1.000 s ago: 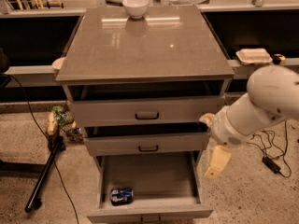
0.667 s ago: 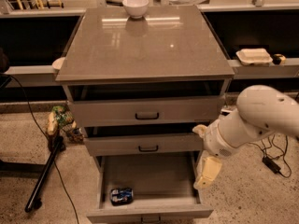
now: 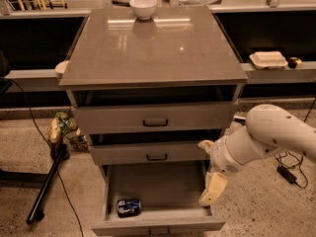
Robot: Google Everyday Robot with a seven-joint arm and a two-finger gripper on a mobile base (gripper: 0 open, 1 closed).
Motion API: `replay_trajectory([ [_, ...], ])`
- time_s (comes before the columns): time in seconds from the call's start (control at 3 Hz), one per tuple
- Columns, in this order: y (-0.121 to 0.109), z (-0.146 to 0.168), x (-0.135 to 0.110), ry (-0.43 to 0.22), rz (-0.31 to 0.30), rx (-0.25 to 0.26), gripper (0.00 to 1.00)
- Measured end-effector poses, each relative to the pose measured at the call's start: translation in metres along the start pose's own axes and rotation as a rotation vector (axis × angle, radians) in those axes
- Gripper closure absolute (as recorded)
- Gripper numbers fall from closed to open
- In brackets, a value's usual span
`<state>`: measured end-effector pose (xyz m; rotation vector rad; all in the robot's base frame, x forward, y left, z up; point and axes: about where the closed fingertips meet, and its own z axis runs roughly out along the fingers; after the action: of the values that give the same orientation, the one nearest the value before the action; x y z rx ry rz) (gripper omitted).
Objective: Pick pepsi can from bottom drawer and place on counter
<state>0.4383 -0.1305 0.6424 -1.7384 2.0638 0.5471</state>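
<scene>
1. Camera view: the counter (image 3: 153, 48) fills the upper middle of my screen, and a white bowl (image 3: 143, 7) sits at its 12 o'clock edge.
2. Three grey drawers stack under it, each pulled out toward 6 o'clock. The top drawer (image 3: 197, 116) and the middle drawer (image 3: 123, 154) are out a little, and the bottom drawer (image 3: 163, 186) is out farthest, so its floor is in plain sight.
3. The pepsi can (image 3: 128, 207) lies on its side on that floor. It is in the drawer's 7 o'clock corner, just behind the front panel and near the left wall.
4. The gripper (image 3: 213, 189) hangs at about 4 o'clock on my screen. It points down over the right side of the bottom drawer.
5. From the gripper, the can is at roughly 8 o'clock, well apart from it and untouched.
6. The gripper is open.
7. The white arm (image 3: 269, 135) reaches in from 3 o'clock, bending down to the gripper.
8. A pale tray (image 3: 268, 59) rests on the ledge at 2 o'clock, and a black pole (image 3: 47, 189) lies across the speckled floor at 8 o'clock.
</scene>
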Motion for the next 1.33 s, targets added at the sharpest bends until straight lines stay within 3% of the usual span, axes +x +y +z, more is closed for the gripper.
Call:
replay_trajectory([
  [0.33, -0.001, 0.012, 0.002, 0.004, -0.006, -0.011, 0.00],
  [1.0, -0.011, 0.091, 0.019, -0.011, -0.080, -0.001, 0.00],
  [1.33, -0.015, 0.137, 0.025, -0.062, -0.106, -0.039, 0.00],
])
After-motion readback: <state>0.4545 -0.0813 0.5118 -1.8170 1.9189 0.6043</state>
